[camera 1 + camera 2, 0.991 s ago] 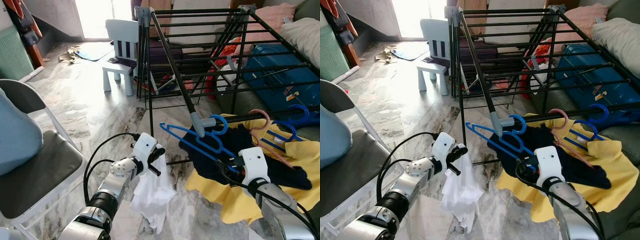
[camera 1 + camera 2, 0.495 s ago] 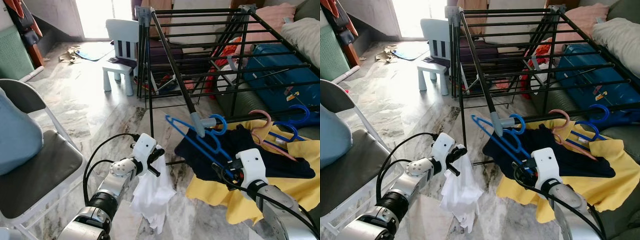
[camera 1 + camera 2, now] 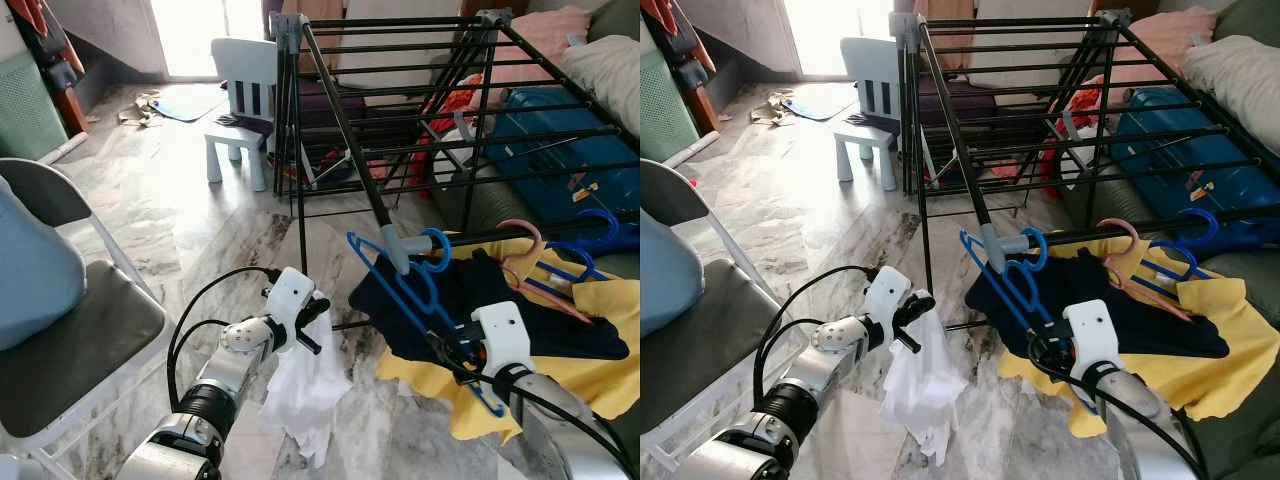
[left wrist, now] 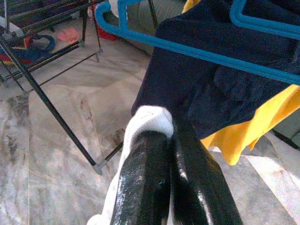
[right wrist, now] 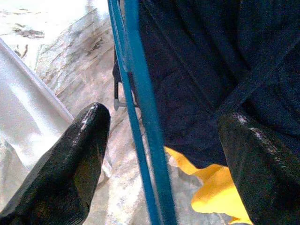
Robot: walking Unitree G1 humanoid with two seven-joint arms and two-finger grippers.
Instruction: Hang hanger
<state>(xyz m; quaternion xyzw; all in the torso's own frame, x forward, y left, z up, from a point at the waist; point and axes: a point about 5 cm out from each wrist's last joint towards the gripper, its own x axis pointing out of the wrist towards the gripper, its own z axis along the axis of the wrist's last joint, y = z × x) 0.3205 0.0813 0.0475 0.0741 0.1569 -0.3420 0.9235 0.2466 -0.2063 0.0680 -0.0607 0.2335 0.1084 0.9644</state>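
Writing: none legible anywhere.
Hangers: two blue, one pink. One blue hanger (image 3: 412, 290) has its hook by the grey joint of the black drying rack (image 3: 420, 110) and slopes down to the right tool; the other blue hanger (image 3: 575, 255) and the pink hanger (image 3: 525, 255) hang from the rack's bar, holding the navy cloth (image 3: 520, 320) and a yellow cloth (image 3: 580, 380).
Right tool (image 5: 161, 154): fingers spread wide, the blue hanger's bars running between them; whether either finger touches them cannot be told.
Left tool (image 4: 164, 187): fingers pressed together, pinching a white cloth (image 3: 300, 390) that hangs toward the marble floor (image 3: 180, 220).
Chairs: one white child's chair (image 3: 242, 100), one grey folding chair (image 3: 70, 330).
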